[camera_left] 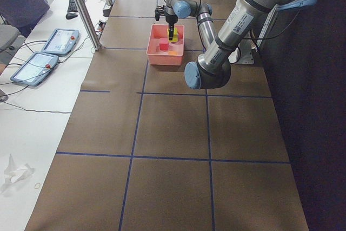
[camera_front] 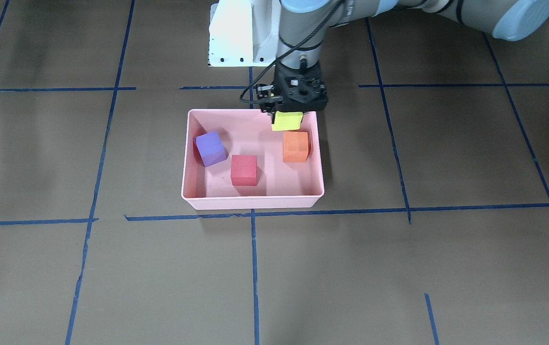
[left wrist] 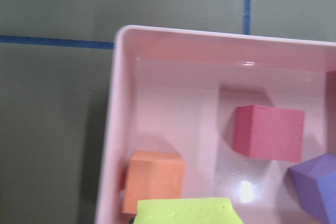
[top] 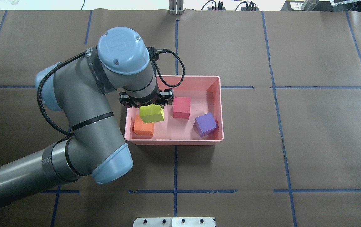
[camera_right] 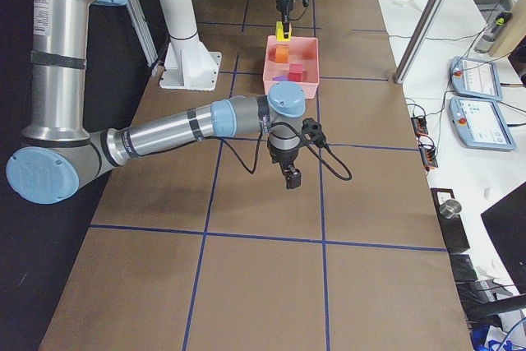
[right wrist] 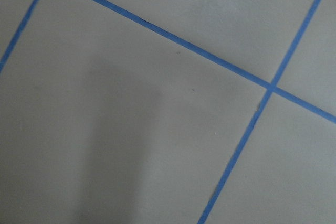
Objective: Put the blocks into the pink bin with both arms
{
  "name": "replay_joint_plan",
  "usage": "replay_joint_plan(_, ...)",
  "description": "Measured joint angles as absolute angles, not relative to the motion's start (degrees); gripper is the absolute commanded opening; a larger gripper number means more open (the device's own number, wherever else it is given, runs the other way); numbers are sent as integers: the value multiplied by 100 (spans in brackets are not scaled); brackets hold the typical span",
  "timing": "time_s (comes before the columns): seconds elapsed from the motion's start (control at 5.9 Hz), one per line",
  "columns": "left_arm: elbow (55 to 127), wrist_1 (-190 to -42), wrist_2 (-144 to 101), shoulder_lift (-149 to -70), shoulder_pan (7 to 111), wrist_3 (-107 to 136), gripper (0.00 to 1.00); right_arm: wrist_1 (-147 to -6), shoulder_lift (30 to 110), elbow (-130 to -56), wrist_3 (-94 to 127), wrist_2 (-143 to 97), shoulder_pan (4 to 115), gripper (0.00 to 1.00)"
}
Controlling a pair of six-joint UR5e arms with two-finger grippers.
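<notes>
The pink bin (camera_front: 253, 203) sits mid-table. In it lie the purple block (camera_front: 210, 148), the red block (camera_front: 244, 169) and the orange block (camera_front: 295, 146). My left gripper (camera_front: 288, 115) is opening and letting go of the yellow-green block (camera_front: 287, 121) above the bin, just over the orange block (top: 143, 128). The left wrist view shows the yellow-green block (left wrist: 186, 211) at its bottom edge, with the orange block (left wrist: 155, 179) below it. My right gripper (camera_right: 291, 177) hangs over bare table, away from the bin; I cannot tell whether it is open or shut.
The white pedestal base (camera_front: 238, 33) stands just behind the bin. Blue tape lines (camera_front: 254, 268) cross the brown table cover. A side bench with tablets (camera_left: 59, 40) and a metal post (camera_left: 81, 9) runs along the table's long side.
</notes>
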State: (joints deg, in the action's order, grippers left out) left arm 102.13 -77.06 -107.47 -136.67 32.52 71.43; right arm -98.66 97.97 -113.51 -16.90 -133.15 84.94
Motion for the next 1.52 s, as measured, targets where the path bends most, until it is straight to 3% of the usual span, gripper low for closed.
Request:
replay_joint_plan(0.34, 10687, -7700, -10742, -13102, 3423, 6245, 100, -9841, 10171, -11088, -1869, -13307, 8961, 100)
replay_joint_plan(0.85, 11394, -7716, -12075, -11133, 5456, 2707, 100, -9835, 10494, -10779, -2325, -13299, 9414, 100)
replay_joint_plan(1.52, 10785, -7933, -13025, -8850, 8193, -346, 100, -9833, 10256, -10701, -1841, -13411, 9494, 100)
